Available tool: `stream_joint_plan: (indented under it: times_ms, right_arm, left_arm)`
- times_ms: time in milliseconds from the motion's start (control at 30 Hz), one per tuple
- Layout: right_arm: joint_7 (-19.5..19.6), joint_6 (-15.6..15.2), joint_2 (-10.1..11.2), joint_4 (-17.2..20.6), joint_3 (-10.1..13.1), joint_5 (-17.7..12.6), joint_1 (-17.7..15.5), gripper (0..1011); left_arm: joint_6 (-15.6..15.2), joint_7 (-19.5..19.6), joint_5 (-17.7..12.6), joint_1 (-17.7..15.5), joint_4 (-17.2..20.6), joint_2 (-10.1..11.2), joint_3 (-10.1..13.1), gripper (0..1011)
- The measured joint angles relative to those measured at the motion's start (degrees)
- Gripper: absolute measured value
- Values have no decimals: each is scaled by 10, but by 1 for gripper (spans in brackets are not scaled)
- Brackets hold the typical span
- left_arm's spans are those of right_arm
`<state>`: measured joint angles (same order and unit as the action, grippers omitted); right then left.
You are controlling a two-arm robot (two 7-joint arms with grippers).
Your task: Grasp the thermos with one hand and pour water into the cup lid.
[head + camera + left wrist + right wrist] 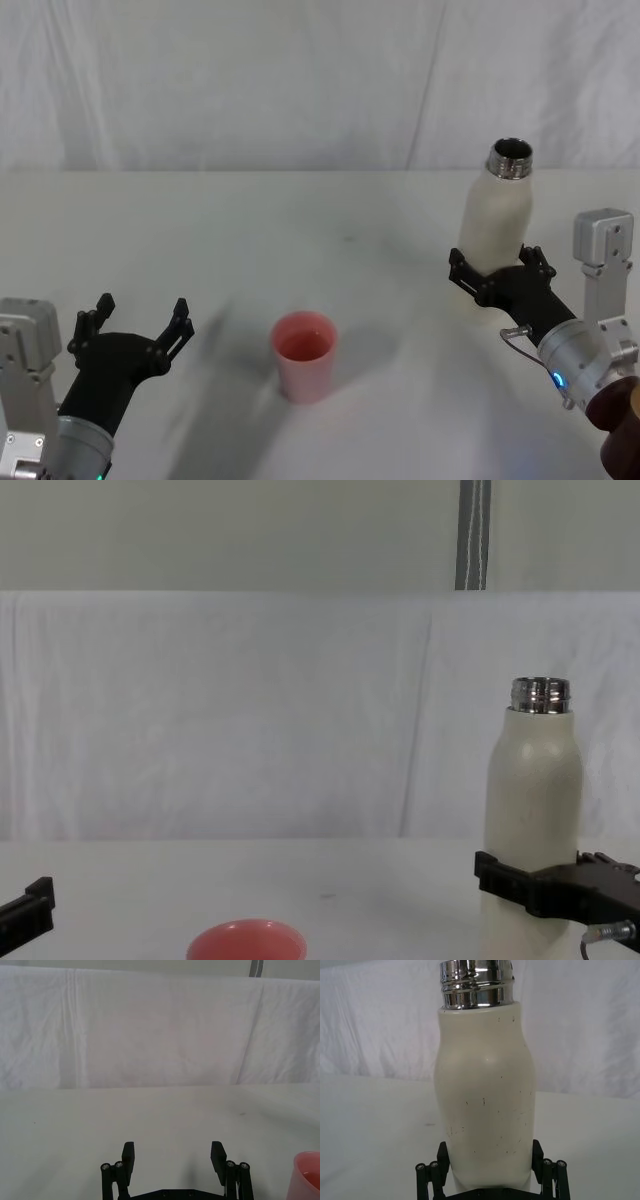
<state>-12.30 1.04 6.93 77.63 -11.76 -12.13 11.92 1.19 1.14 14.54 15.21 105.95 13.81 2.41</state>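
Thermos (495, 215) (upright) within right tool (499, 270)

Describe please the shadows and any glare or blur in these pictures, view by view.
Head view: soft smeared shadows lie on the table beside the left gripper and the cup lid. Right wrist view: the thermos is sharp and its steel neck shows bright reflections. Chest view: light is even, with no glare.

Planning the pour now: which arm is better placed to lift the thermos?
Right. The right pincer already straddles the thermos low on its body, jaws at both sides. The left pincer hangs open beside the cup lid.
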Motion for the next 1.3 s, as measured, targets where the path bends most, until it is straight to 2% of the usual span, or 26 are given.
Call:
stream_joint_plan:
  times_ms: [1300]
  right_arm:
    - [-4, 0, 21, 32, -3, -10, -31, 1002]
  left_arm:
    - [0, 0, 0, 0, 0, 0, 0, 1001]
